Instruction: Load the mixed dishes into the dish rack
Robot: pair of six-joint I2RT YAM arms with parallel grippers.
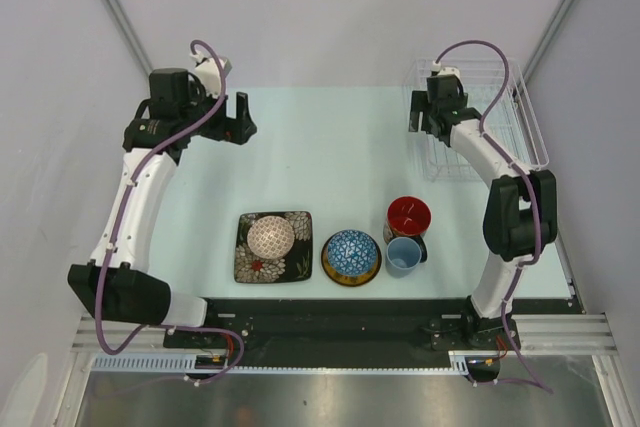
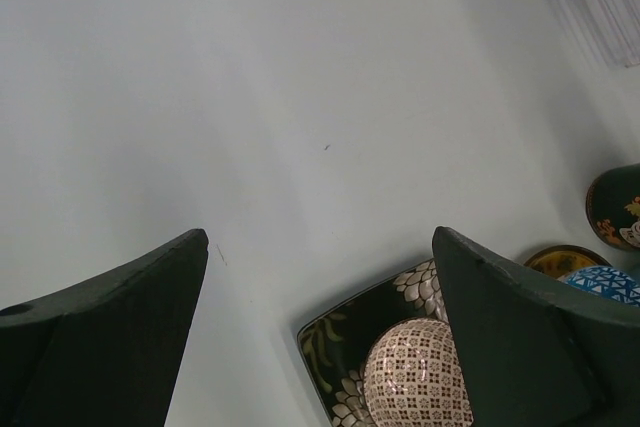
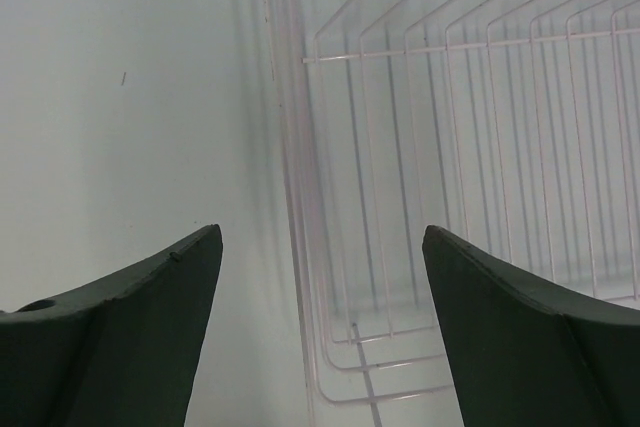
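Observation:
The black square floral plate [image 1: 296, 259] lies at the front left of the table, with the small pinkish-white patterned bowl [image 1: 271, 236] upside down on it. To its right the blue mosaic bowl [image 1: 352, 250] sits on the round yellow dark-rimmed plate [image 1: 351, 280]. The red-inside cup [image 1: 408, 215] and the light blue cup [image 1: 403, 255] stand further right. The clear wire dish rack [image 1: 503, 119] is at the back right and holds nothing. My left gripper [image 1: 238, 119] is open and empty, high over the back left. My right gripper [image 1: 419, 113] is open and empty at the rack's left edge.
The left wrist view shows the left gripper [image 2: 321, 232] over bare table, with the black plate [image 2: 335, 337], patterned bowl [image 2: 415, 375] and blue bowl [image 2: 606, 283] below right. The right wrist view shows the right gripper [image 3: 321, 230] above the rack's wires [image 3: 450, 147]. Grey walls close in both sides.

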